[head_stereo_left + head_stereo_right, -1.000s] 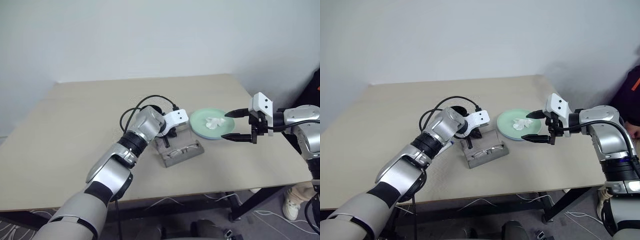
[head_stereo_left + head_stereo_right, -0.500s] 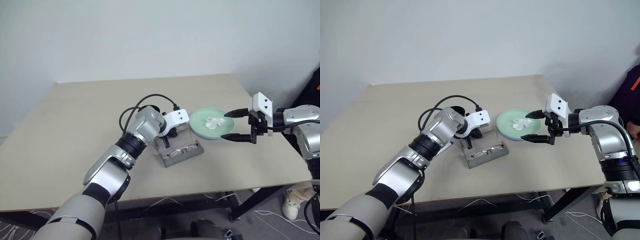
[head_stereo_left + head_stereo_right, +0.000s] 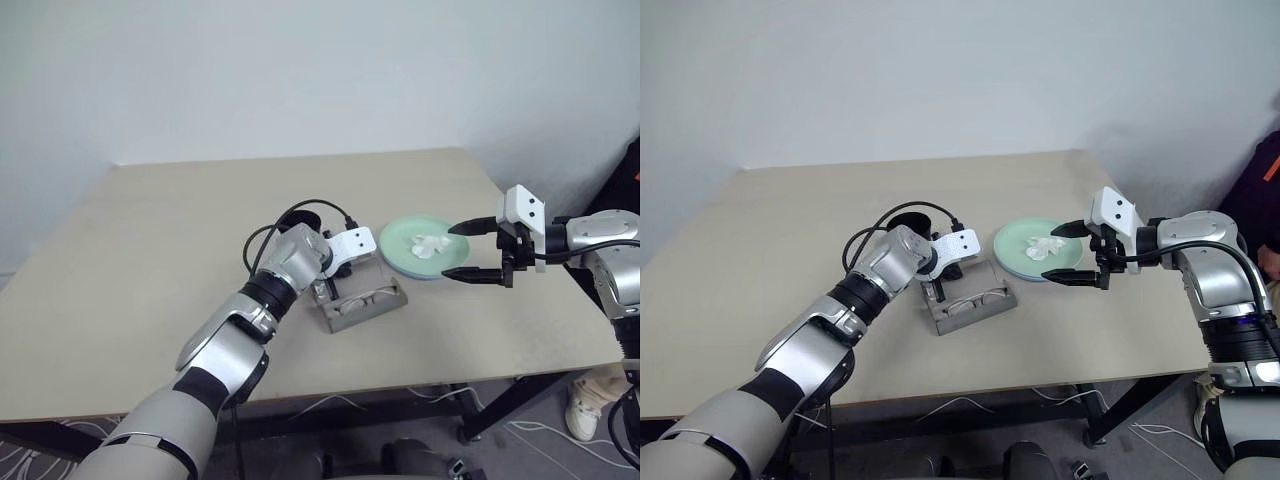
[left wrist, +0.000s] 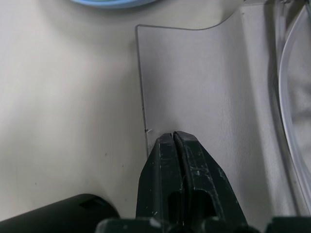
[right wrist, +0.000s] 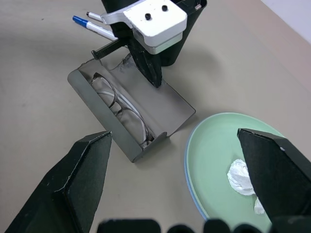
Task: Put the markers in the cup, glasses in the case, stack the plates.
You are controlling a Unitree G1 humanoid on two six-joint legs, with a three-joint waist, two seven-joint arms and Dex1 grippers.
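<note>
The grey case lies open mid-table with the glasses inside its tray. My left gripper is shut, its tip resting on the flat inner face of the case's lid. The black cup stands just behind that wrist. Two markers lie on the table beside the cup, one blue-capped. The mint green plate sits on the light blue one, whose rim shows underneath. My right gripper hovers open over the plates' right side with nothing between its fingers.
A crumpled white tissue lies on the green plate. A black cable loops over my left wrist. At the right, off the table, are a person's shoe and sleeve. Bare tabletop spreads left.
My left forearm has settled slightly lower over the open case, and its shut gripper stays at the lid. The right arm has not moved.
</note>
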